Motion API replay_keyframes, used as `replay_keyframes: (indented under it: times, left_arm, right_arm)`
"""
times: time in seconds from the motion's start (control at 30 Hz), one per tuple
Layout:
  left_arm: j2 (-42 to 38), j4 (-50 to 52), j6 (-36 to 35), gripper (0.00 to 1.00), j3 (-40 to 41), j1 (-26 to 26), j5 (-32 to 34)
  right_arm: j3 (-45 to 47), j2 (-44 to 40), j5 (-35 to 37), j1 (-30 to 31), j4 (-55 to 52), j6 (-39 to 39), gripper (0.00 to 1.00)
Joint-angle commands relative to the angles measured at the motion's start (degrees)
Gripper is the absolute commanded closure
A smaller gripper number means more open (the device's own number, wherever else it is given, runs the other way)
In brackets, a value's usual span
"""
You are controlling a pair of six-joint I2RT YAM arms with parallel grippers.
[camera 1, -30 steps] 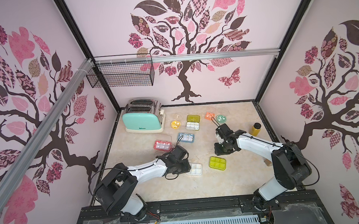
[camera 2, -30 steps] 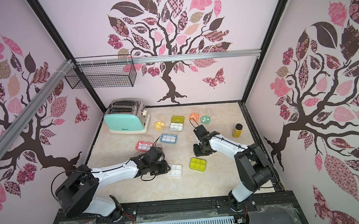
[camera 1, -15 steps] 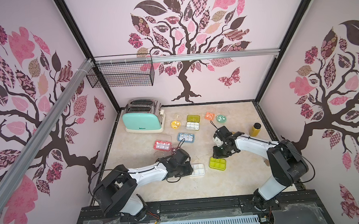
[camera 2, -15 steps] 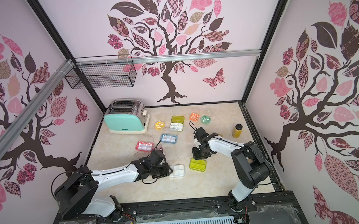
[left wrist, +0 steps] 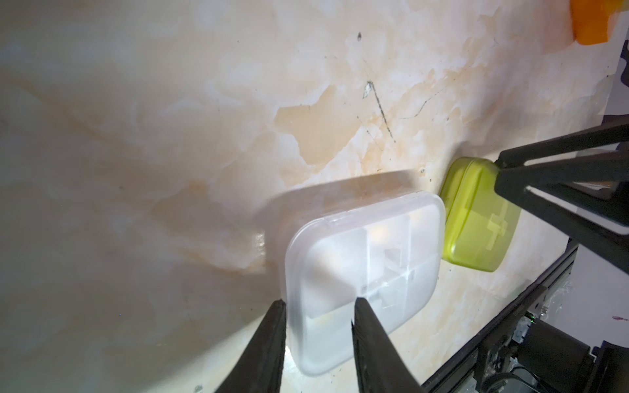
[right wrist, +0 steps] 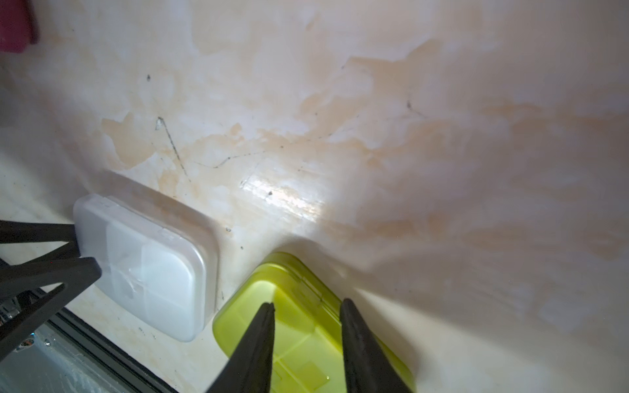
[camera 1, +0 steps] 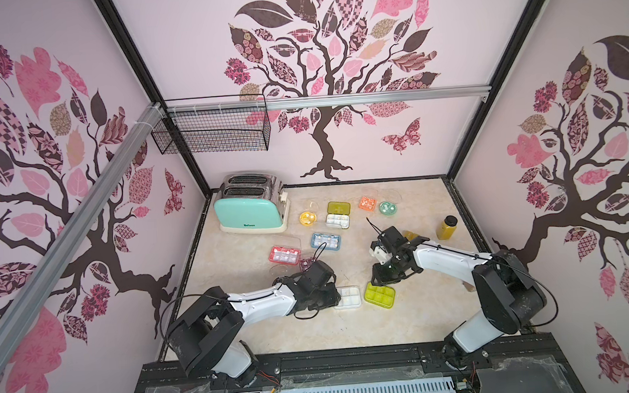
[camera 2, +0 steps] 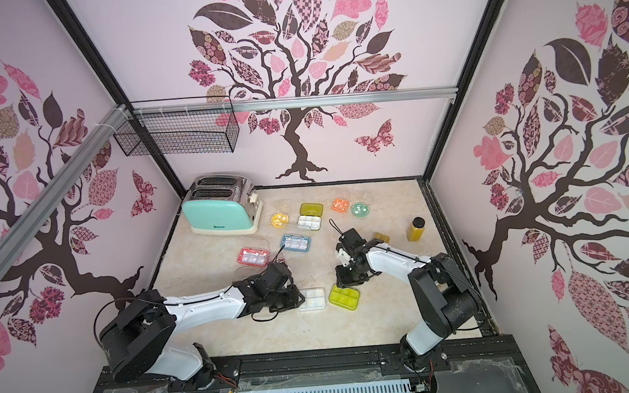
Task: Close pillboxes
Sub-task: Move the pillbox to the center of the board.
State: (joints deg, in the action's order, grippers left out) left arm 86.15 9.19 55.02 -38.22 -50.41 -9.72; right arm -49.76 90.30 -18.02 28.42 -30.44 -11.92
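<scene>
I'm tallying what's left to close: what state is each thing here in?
white pillbox, lid down
yellow-green pillbox, lid down
pink pillbox, lid open
blue pillbox, cannot tell
olive-lidded pillbox, lid open
orange pillbox, lid open
mint round pillbox, lid open
yellow round pillbox, lid open
maroon pillbox, cannot tell
amber bottle, upright, capped
left gripper, fingers apart
right gripper, fingers apart

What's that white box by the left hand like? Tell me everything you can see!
The white pillbox is a rectangular, round-cornered box of frosted plastic, with dividers showing dimly through its lid, which looks shut. It lies flat on the marbled table, close beside the yellow-green pillbox. The left hand straddles one edge with its fingers apart, one finger over the lid.
</scene>
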Motion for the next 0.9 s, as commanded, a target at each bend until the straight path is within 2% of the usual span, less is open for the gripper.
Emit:
replay_keyframes:
  times: [0.0, 0.43, 0.87]
  left_arm:
    - [1.7, 0.4, -1.3, 0.65, -0.8, -0.5, -0.1]
    - [3.5, 0.2, -1.5, 0.65, -2.2, -1.7, -0.7]
    - [5.8, 0.8, -4.0, 0.66, -4.6, -4.5, -3.5]
  right_arm:
    - [-0.6, -0.4, -1.9, 1.3, -0.3, 1.4, 0.63]
    - [-2.1, -0.1, -6.0, 2.6, 0.7, 1.2, 0.63]
    - [-2.7, -5.6, -2.6, 1.2, 4.0, -6.5, 0.55]
